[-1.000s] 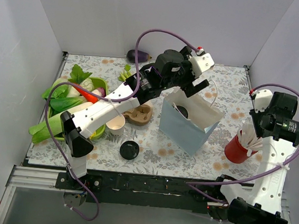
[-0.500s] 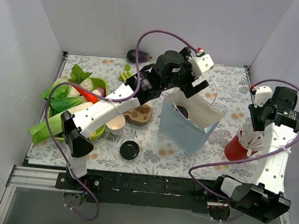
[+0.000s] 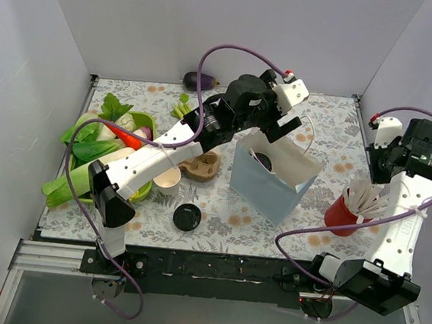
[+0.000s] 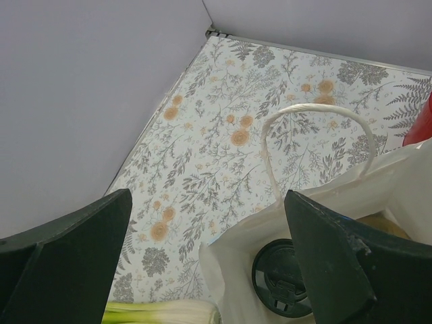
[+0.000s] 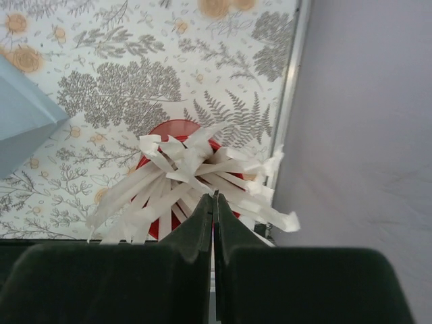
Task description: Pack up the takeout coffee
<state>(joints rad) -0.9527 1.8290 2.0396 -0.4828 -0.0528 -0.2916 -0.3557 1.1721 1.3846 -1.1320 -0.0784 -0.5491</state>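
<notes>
- Left wrist view: takeout coffee sits inside the paper bag; packing looks done
- left gripper hovers above it, fingers wide, empty
- right gripper pinched together on nothing, over the red cup; only withdrawal seems left

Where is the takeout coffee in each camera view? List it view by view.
Top external: the takeout coffee is at picture centre, down inside the paper bag.
Left wrist: the takeout coffee is at bottom centre, seen from above in the bag.
Right wrist: not in it.
Shared landmark: the paper bag; only its blue corner shows at the right wrist's left edge.
</notes>
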